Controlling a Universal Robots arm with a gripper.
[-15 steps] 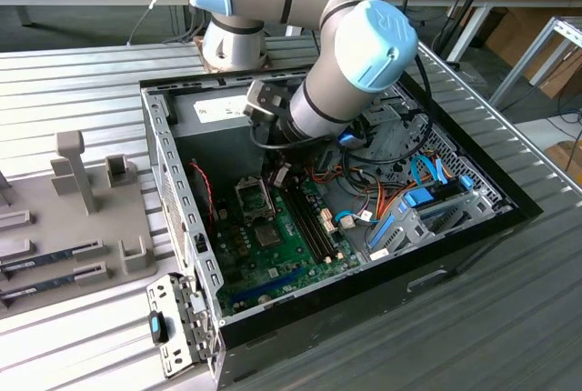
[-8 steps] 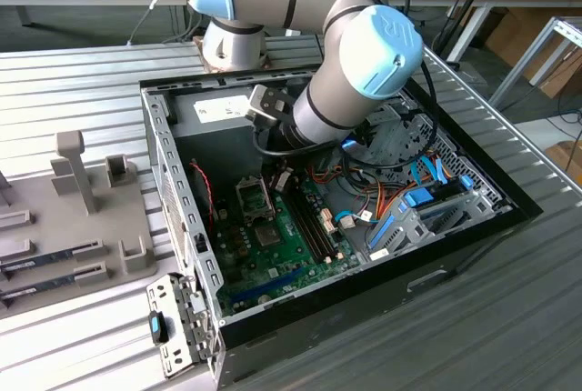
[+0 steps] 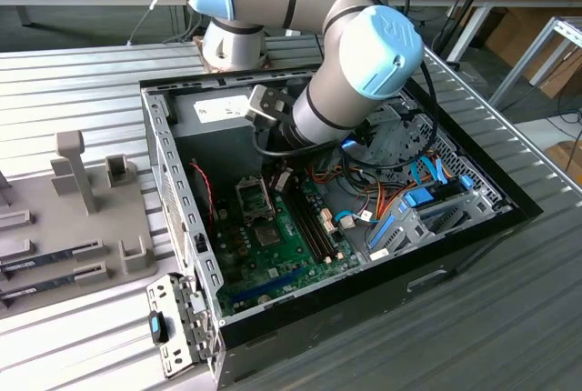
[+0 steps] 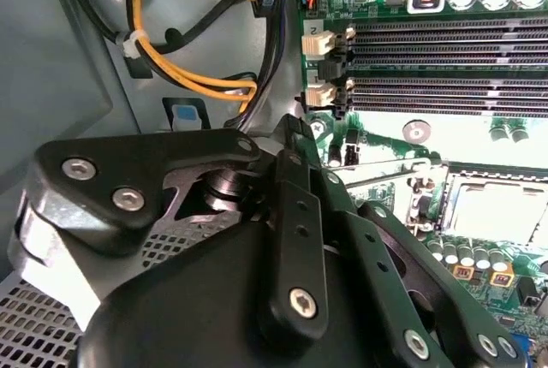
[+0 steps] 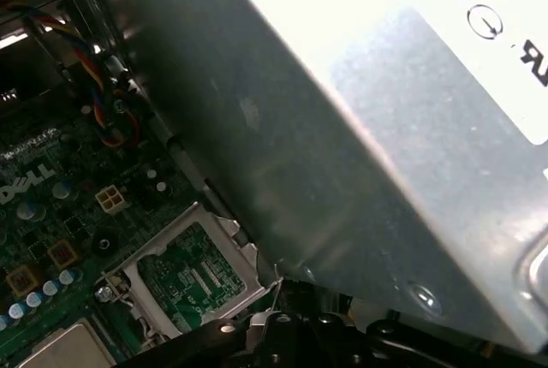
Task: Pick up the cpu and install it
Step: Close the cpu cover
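The cpu [image 4: 498,214] is a pale silver square lying flat inside the motherboard socket, and its corner also shows in the first wrist view [image 5: 67,349]. The socket's metal load plate [image 5: 193,276] stands swung open beside it, with its thin lever [image 4: 385,171] raised. My gripper [image 3: 278,175] is down inside the open computer case [image 3: 182,227], just above and behind the socket [image 3: 255,198]. Its black linkage body [image 4: 257,274] blocks much of the second wrist view. I see nothing held in it.
The grey power-supply box [image 5: 360,128] sits close by the gripper at the case's back wall. Empty memory slots [image 4: 445,68] run beside the socket. Bundled yellow and black cables [image 4: 188,77] hang near. A grey tray with fixtures [image 3: 82,218] lies at the exterior view's left.
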